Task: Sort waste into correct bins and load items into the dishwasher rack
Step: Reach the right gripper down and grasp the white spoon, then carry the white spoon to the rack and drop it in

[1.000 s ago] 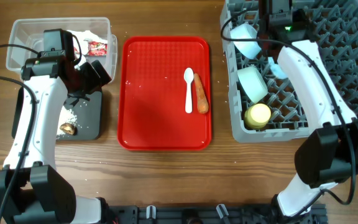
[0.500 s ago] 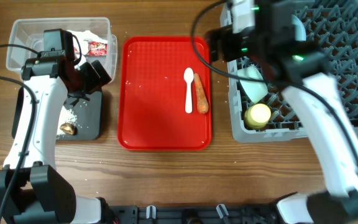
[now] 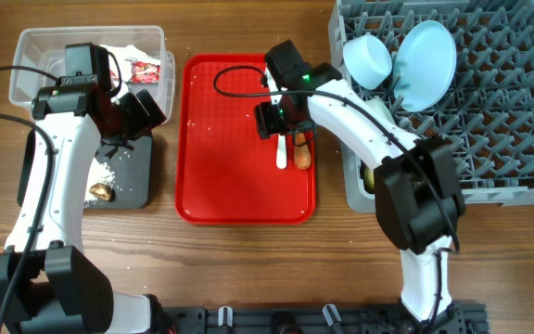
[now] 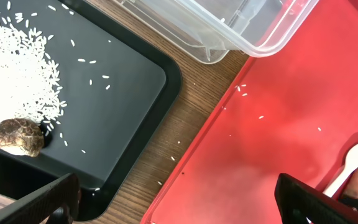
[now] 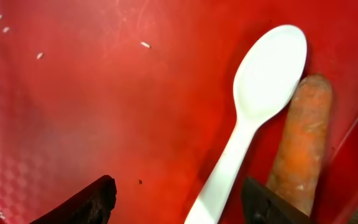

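Note:
My right gripper (image 3: 281,119) (image 5: 179,202) is open and low over the flat red tray (image 3: 230,176). The white spoon (image 3: 282,154) (image 5: 260,93) lies there, with its handle between my fingers. The orange carrot (image 3: 301,154) (image 5: 303,143) lies touching the spoon's right side. My left gripper (image 3: 142,109) (image 4: 179,205) is open and empty above the gap between the black tray (image 3: 135,181) (image 4: 123,81) and the red tray. Rice (image 4: 11,62) and a brown scrap (image 3: 100,192) (image 4: 17,135) lie in the black tray. The clear tub (image 3: 35,46) holds tissues (image 3: 123,54) and a red wrapper (image 3: 144,70).
The grey rack (image 3: 489,121) at right holds the pale blue plate (image 3: 426,51) on edge and a bowl (image 3: 369,57). My right arm crosses the rack's left side and hides what lies there. A few rice grains lie on the red tray (image 4: 272,124) and on the wood.
My right arm has swung from the rack leftward and down over the spoon on the red tray. The plate and bowl in the rack are now uncovered. The left arm has not moved.

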`<action>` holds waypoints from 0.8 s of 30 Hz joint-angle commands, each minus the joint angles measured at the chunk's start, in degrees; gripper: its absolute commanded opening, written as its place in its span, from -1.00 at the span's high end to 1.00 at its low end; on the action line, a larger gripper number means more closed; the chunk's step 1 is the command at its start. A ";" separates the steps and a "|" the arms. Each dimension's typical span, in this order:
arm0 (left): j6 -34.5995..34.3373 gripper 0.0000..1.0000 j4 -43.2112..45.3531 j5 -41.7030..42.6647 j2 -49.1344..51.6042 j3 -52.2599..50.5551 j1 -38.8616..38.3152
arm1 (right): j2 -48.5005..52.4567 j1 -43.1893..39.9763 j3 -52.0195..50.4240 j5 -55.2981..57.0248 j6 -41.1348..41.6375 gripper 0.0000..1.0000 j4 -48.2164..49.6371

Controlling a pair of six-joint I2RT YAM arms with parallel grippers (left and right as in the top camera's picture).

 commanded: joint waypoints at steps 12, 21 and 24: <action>-0.74 -1.00 -0.02 0.26 -0.09 0.37 0.11 | 9.38 0.00 -0.26 6.67 2.10 0.19 4.42; -0.74 -1.00 -0.02 0.26 -0.09 0.37 0.11 | 9.38 0.09 -0.24 5.53 1.55 0.91 4.39; -0.74 -1.00 -0.02 0.26 -0.11 0.37 0.11 | 9.20 0.09 -0.13 1.44 -1.70 0.91 4.33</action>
